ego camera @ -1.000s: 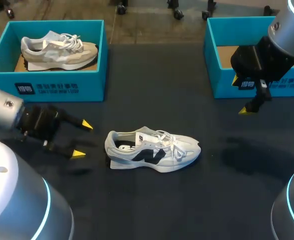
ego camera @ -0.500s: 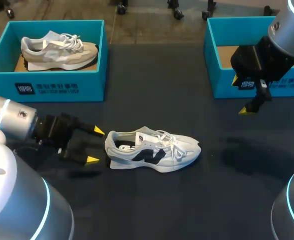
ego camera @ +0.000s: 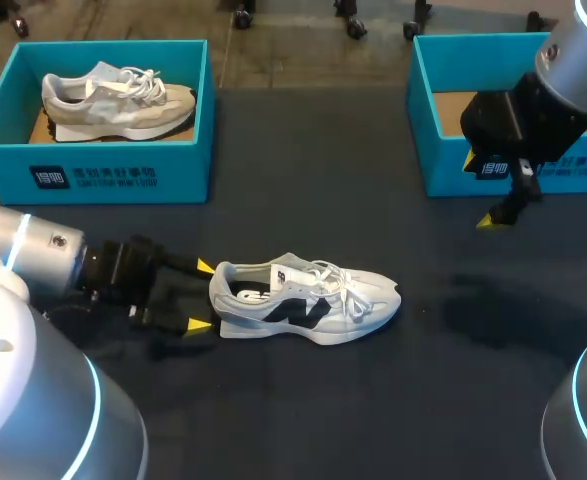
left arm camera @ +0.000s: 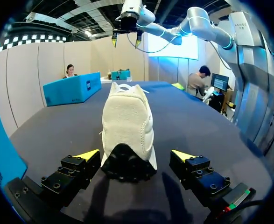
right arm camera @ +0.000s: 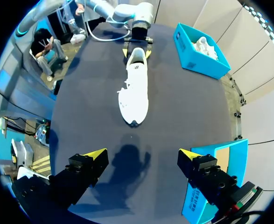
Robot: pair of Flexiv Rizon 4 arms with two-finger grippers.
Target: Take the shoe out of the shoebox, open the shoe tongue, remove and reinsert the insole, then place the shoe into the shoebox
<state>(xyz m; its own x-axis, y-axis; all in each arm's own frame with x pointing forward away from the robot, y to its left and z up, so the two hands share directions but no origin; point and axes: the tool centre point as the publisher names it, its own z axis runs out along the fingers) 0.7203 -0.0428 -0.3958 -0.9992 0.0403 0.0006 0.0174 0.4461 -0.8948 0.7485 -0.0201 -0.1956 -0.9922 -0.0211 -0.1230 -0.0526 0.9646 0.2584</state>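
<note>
head view: the shoe (ego camera: 308, 298) stands on its sole on the dark surface (ego camera: 303, 170), its heel just at the left gripper (ego camera: 203, 296), whose fingers are spread.

left wrist view: the heel sits between the parted tips — a gap shows on each side.

right wrist view: the right gripper (right arm camera: 143, 154) hangs with fingers apart, holding nothing — the shoe is well ahead, and a teal shoebox (right arm camera: 221, 172) is just beside it.

Our left gripper (ego camera: 202, 296) is spread wide around the heel of the shoe (ego camera: 308, 300), a finger at each side with a small gap to both. Bare table (ego camera: 303, 190) shows along both long sides of the shoe and before its toe. The left box (ego camera: 93, 178) and the right box (ego camera: 441, 160) stand at the far edge, well apart from it. Our right gripper (right arm camera: 142, 154) hangs open above the table, before the right box.
</note>
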